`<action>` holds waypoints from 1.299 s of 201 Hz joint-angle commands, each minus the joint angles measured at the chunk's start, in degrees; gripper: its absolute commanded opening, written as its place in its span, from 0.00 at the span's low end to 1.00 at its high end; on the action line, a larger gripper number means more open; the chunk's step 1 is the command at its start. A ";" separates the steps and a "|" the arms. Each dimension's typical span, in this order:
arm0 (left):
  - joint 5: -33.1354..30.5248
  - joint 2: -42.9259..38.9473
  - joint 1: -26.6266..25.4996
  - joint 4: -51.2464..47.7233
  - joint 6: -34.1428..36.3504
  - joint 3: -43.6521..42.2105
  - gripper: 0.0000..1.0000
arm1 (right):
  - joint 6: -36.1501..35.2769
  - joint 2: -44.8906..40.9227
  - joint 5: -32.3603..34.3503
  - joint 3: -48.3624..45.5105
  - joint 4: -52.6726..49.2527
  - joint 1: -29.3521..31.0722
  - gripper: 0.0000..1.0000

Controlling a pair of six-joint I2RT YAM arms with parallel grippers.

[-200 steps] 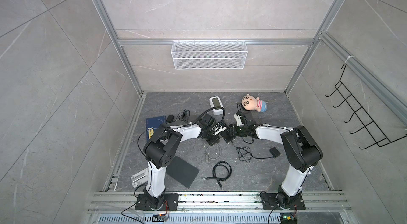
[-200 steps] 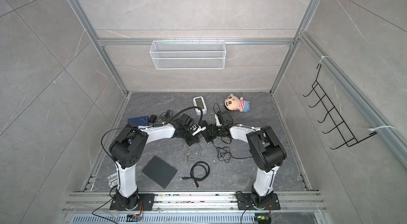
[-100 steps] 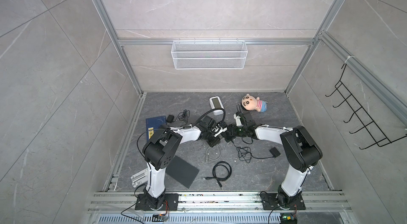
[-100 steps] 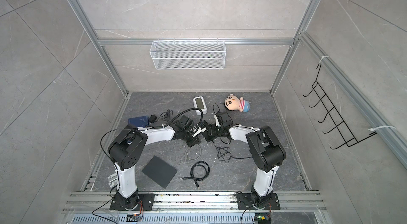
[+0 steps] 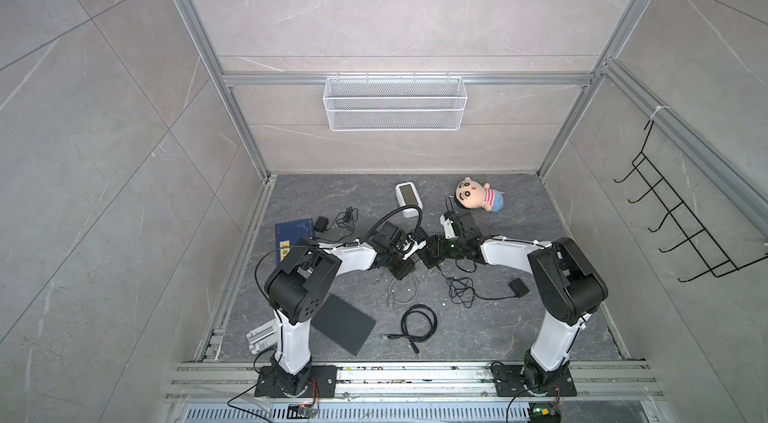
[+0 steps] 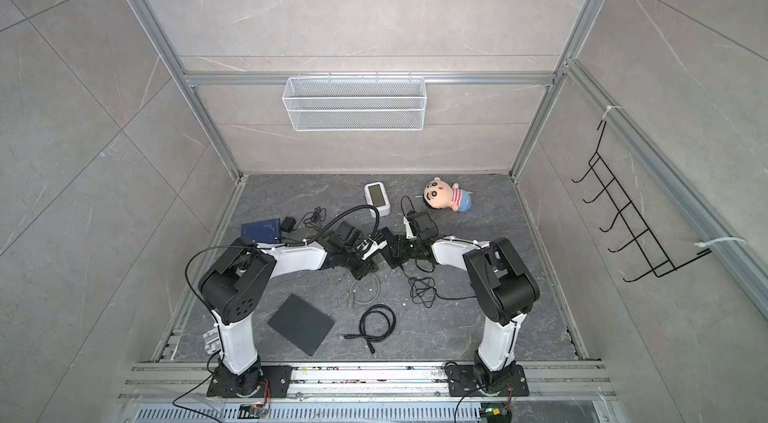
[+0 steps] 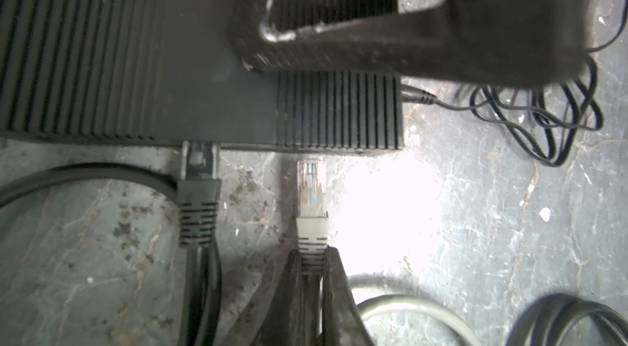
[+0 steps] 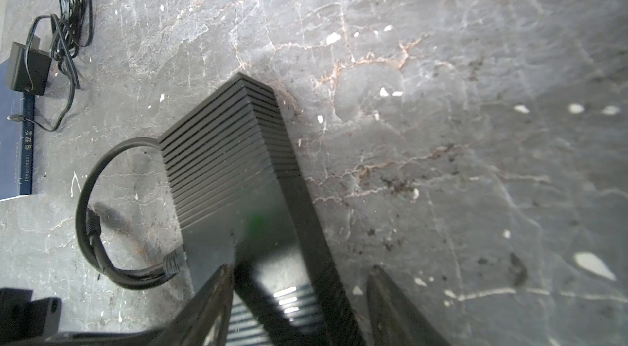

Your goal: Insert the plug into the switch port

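Note:
The switch [image 7: 136,55] is a black ribbed box lying flat on the stone floor; in a top view it is the dark block [image 5: 432,255] between the two arms. My left gripper [image 7: 311,252] is shut on the grey boot of the clear-tipped plug [image 7: 310,188]. The plug points at the switch's port side, its tip a small gap short of that edge. The port itself is hidden under the edge. A black plug [image 7: 198,171] sits in a neighbouring port. My right gripper [image 8: 300,269] is open and straddles the switch's end [image 8: 231,157], with floor showing beside one finger.
A thin black power lead [image 7: 543,116] runs from the switch's side into a tangle. Near the front lie a coiled black cable [image 5: 417,323], a black pad [image 5: 345,323] and a grey cable loop [image 5: 401,290]. A doll [image 5: 478,196], white device [image 5: 409,198] and blue book [image 5: 293,234] lie behind.
The left gripper, still shut on the plug, has shifted slightly at the switch. The right gripper has stayed over the switch's end.

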 commanded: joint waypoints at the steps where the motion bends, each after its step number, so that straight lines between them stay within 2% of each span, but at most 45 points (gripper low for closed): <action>1: 2.13 -3.20 -0.33 2.25 -1.08 -1.13 0.01 | 1.56 1.93 0.07 -1.84 -3.79 0.85 0.65; 172: -1.06 0.08 -0.28 3.78 -5.37 0.90 0.00 | 2.00 1.00 -0.93 -2.40 -3.50 1.68 0.64; 217: -1.08 0.56 -2.48 0.92 -1.91 3.24 0.01 | 2.28 1.15 -0.94 -2.24 -3.28 1.90 0.64; 261: -3.57 1.35 -2.29 1.03 -3.19 3.53 0.01 | 2.35 1.30 -1.20 -2.37 -3.15 1.92 0.64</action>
